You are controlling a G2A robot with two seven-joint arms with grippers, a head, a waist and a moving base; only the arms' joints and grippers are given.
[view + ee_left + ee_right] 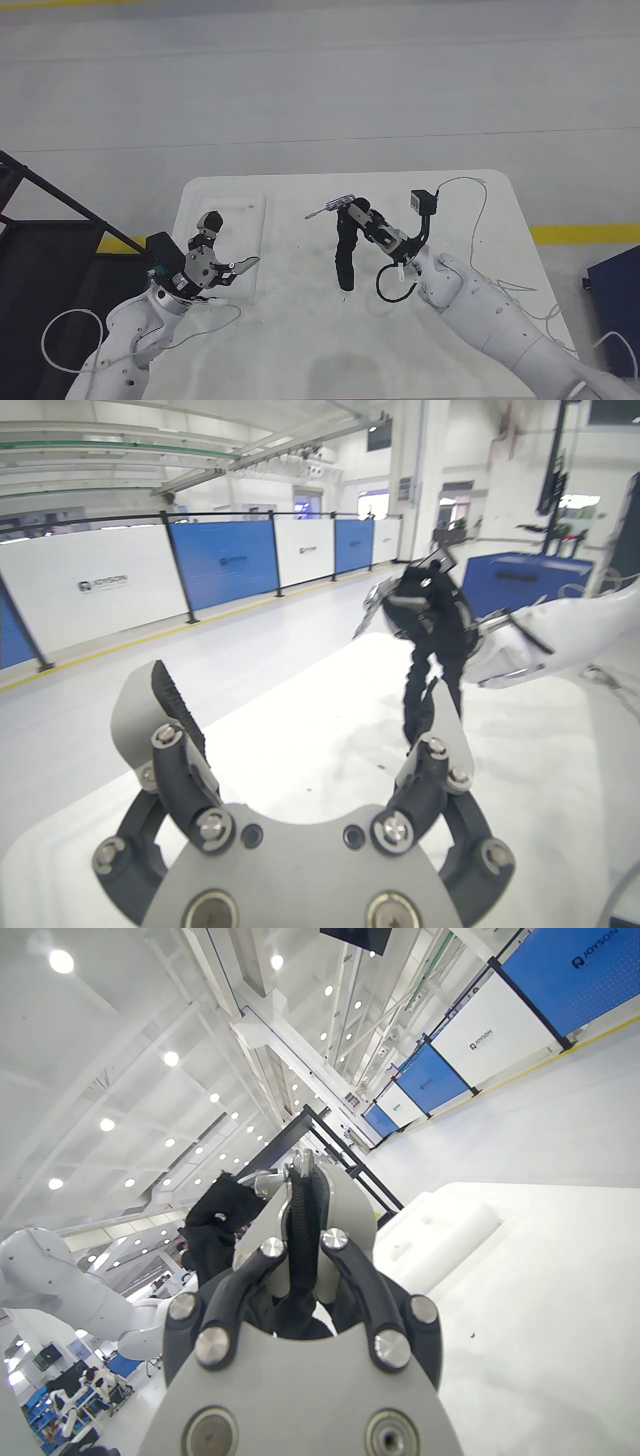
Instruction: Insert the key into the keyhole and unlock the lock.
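Top view | right end effector (351,209) pinches partly hidden key (325,208), black fabric (346,255) dangling | left end effector (230,241) wide

Tabletop (300,325) stretches between the spread left gripper (228,243) and the black strap (346,258) dangling from the right gripper (352,207), clamped on the key (322,210); a recessed tray (250,205) lies just beside the left gripper.

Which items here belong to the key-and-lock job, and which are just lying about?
Job: silver metal key, with a black fabric strap hanging by it, held in the right gripper, jaws shut; left gripper, jaws open, empty.
Lying about: white foam tray with recesses; white table underneath.
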